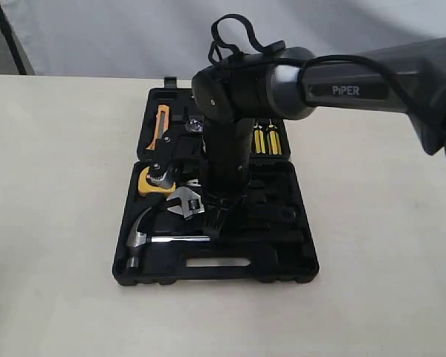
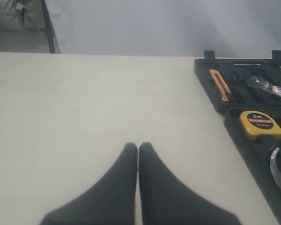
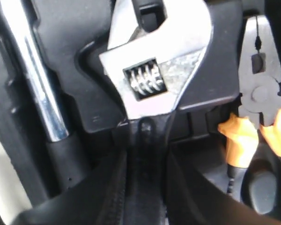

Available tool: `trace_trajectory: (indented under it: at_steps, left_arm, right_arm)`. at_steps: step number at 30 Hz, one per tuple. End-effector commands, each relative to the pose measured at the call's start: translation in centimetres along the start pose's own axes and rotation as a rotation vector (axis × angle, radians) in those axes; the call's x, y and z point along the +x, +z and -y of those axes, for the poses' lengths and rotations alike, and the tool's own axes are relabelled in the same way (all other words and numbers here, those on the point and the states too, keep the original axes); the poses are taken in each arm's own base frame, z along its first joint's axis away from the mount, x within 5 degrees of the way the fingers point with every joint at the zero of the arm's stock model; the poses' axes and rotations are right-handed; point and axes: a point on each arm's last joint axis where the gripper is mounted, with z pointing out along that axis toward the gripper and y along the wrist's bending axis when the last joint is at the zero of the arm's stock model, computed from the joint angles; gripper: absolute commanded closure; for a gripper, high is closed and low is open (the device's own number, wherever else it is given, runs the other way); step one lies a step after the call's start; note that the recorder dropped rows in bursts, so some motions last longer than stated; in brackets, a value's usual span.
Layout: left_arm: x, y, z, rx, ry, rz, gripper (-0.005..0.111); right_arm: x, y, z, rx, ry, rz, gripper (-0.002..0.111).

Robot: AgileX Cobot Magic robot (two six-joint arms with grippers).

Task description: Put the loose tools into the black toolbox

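Observation:
The black toolbox [image 1: 282, 271] lies open on the table. The claw hammer [image 1: 137, 238] rests in its near left recess, and its steel shaft [image 3: 35, 79] shows in the right wrist view. My right gripper [image 3: 147, 159] reaches down into the case, shut on the black handle of the silver adjustable wrench [image 3: 154, 61]. The wrench head [image 1: 184, 201] lies beside the hammer. The wrapped tape roll [image 2: 264, 84] sits in the lid half. My left gripper [image 2: 138, 147] hovers shut and empty over bare table, left of the case.
A yellow tape measure [image 2: 258, 123] and orange-handled pliers [image 3: 253, 93] sit in the case near the wrench. An orange utility knife [image 1: 162, 123] and yellow-handled screwdrivers [image 1: 266, 140] lie in the lid. The right arm [image 1: 342, 85] spans the case from the right.

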Motion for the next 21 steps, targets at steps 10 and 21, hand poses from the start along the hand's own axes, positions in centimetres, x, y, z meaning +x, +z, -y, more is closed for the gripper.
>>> trace_trajectory:
  at_steps: [10, 21]
  left_arm:
    - [0.2, -0.1, 0.0, 0.014, -0.022, 0.007, 0.105]
    - [0.2, -0.1, 0.0, 0.014, -0.022, 0.007, 0.105]
  right_arm:
    - [0.3, 0.3, 0.0, -0.018, -0.005, -0.025, 0.063]
    - [-0.1, -5.1, 0.7, 0.104, 0.228, 0.146, 0.102]
